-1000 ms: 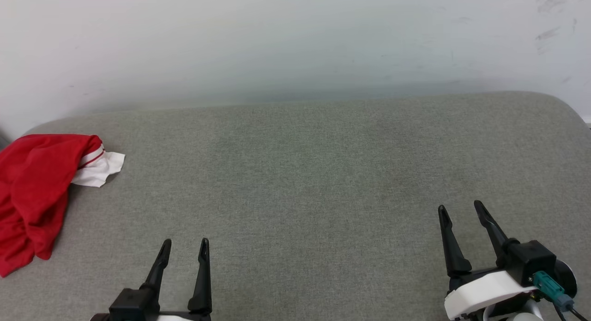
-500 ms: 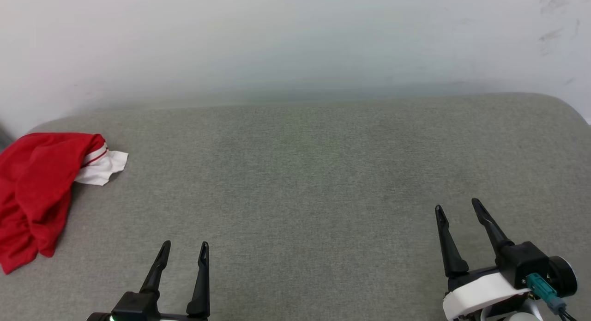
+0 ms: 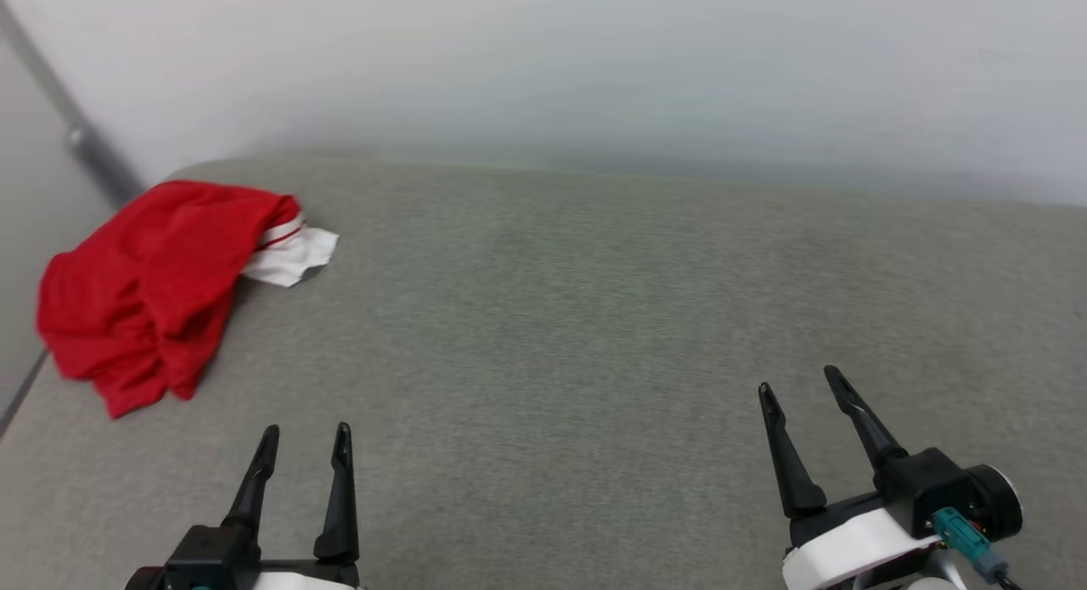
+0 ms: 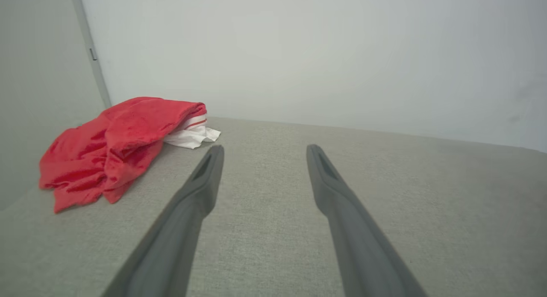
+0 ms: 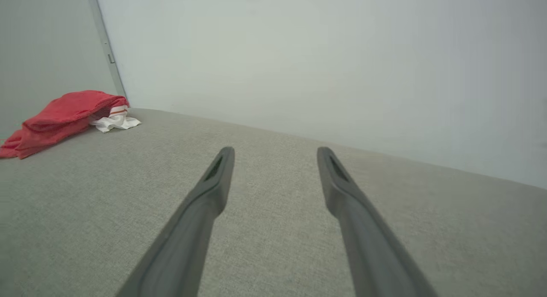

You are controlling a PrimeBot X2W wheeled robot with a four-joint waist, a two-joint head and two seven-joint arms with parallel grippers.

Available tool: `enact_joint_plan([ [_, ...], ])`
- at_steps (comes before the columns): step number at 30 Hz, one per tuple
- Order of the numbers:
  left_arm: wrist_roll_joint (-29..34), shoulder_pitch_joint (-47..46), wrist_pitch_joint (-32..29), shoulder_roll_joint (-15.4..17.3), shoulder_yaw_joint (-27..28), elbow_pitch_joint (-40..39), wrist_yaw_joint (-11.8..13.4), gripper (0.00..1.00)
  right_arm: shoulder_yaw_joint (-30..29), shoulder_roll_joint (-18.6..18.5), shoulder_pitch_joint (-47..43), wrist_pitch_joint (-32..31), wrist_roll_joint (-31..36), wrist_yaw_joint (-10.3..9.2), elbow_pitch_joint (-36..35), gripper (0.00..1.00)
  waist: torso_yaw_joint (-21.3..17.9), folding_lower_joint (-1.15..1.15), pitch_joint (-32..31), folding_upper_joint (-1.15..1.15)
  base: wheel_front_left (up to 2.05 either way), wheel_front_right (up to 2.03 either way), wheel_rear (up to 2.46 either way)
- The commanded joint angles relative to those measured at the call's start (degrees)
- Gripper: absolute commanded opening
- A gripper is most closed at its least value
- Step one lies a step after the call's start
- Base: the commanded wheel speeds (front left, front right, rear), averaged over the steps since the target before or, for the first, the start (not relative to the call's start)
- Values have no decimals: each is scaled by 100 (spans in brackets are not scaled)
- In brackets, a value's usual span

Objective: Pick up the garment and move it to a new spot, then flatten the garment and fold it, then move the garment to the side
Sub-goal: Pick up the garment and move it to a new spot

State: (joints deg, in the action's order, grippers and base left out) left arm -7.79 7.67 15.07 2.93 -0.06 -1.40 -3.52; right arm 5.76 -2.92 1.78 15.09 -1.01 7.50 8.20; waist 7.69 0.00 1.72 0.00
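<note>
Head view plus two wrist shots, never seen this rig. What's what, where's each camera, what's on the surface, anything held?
This is a wheeled robot with two arms, each ending in a two-fingered claw. The head view comes from a camera on its head, looking down: the left claw sits at lower left, the right claw at lower right. The other two pictures come from cameras on each wrist, looking along that claw's own dark fingers. On the grey padded surface, at its far left corner by the wall, lies a crumpled red garment with a white part poking out. Both claws are open and hold nothing; neither touches the garment.
</note>
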Motion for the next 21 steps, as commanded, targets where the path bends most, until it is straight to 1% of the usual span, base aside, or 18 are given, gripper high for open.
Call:
enact_joint_plan([
  [1, 5, -51, 16, -4, 39, -26, -3, 100, 56, 7, -9, 12, 8, -2, -11, 100, 318, 0, 21, 0, 0, 0, 0],
  [10, 99, 104, 16, -6, 150, -95, -89, 100, 355, 6, -51, 12, -29, -2, 60, 100, 1055, 0, -79, 0, 0, 0, 0],
  [17, 153, 168, 16, -5, 175, -102, -154, 100, 520, 6, -76, 12, -46, -2, 62, 100, 1484, 0, -148, 0, 0, 0, 0],
  [21, 172, 198, 16, -6, 170, -110, -178, 100, 616, 4, -73, 12, 10, -3, 85, 100, 1662, 0, -161, 0, 0, 0, 0],
])
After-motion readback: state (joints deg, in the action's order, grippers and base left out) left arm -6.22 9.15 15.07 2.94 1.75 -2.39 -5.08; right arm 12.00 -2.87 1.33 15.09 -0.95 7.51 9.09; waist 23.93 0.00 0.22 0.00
